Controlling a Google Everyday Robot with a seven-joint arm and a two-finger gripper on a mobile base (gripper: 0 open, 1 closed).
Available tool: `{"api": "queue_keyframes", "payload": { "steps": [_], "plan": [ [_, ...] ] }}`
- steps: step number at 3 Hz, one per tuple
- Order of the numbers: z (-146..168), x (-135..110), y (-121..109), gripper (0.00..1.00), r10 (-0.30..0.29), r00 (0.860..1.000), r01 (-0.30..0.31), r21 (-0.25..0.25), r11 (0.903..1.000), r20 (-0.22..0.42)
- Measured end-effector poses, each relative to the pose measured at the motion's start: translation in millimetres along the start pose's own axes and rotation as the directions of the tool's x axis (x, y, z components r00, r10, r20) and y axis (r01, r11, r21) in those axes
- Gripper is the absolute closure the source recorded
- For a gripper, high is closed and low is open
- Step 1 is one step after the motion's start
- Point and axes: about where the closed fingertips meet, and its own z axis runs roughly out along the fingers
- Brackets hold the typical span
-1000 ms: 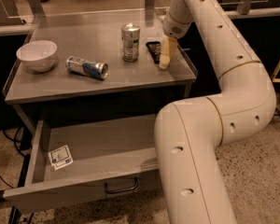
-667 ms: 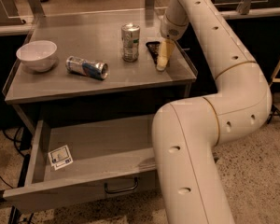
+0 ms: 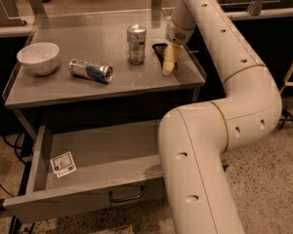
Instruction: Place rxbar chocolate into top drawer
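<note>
The rxbar chocolate (image 3: 159,49) is a dark flat bar lying at the right side of the grey table top (image 3: 78,89), mostly hidden behind my gripper. My gripper (image 3: 168,65) points down onto the table right at the bar, its pale fingers (image 3: 169,60) covering the bar's right side. The top drawer (image 3: 85,194) is pulled open below the table, with a dark curved handle (image 3: 127,197) on its front and a small white sticker (image 3: 63,164) inside at the left. My white arm (image 3: 205,145) crosses in front of the drawer's right part.
An upright silver can (image 3: 136,44) stands just left of the bar. A can (image 3: 91,70) lies on its side at table centre-left. A white bowl (image 3: 38,57) sits at the left. The table has a raised rim. Speckled floor lies to the right.
The gripper has shifted slightly left and lower toward the bar. The cans, bowl and drawer have not moved.
</note>
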Motion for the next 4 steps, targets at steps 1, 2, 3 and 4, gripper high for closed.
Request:
{"api": "queue_keyframes", "payload": {
  "steps": [1,2,3,4],
  "plan": [
    [0.0,0.0,0.0,0.38,0.000,1.000,0.000,0.000,1.0000,0.000],
    [0.0,0.0,0.0,0.62,0.000,1.000,0.000,0.000,1.0000,0.000],
    [0.0,0.0,0.0,0.85,0.000,1.000,0.000,0.000,1.0000,0.000],
    [0.0,0.0,0.0,1.00,0.000,1.000,0.000,0.000,1.0000,0.000]
  ]
}}
